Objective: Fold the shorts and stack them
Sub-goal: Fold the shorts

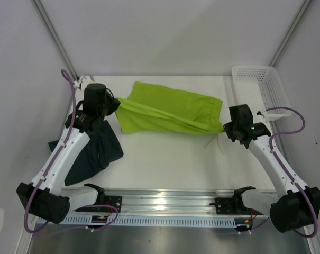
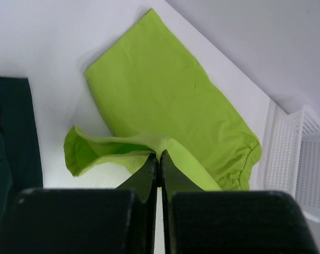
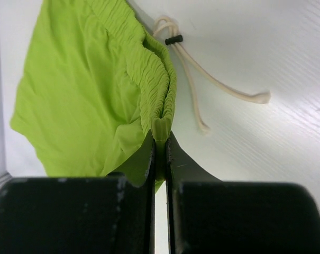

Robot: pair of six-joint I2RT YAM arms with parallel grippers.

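Observation:
The lime green shorts (image 1: pixel 167 108) lie across the back middle of the table, lifted and stretched along their near edge between both grippers. My left gripper (image 1: pixel 116 103) is shut on a leg hem of the green shorts (image 2: pixel 149 100) at their left end. My right gripper (image 1: pixel 227 127) is shut on the elastic waistband (image 3: pixel 160 106) at the right end. A cream drawstring (image 3: pixel 194 79) trails on the table beside it. The dark navy shorts (image 1: pixel 96 151) lie crumpled at the left, partly under my left arm, and show at the left edge of the left wrist view (image 2: pixel 9 143).
A white mesh basket (image 1: pixel 260 90) stands at the back right corner, and shows in the left wrist view (image 2: pixel 300 169). A metal rail (image 1: pixel 165 206) runs along the near edge between the arm bases. White walls close in the table on three sides.

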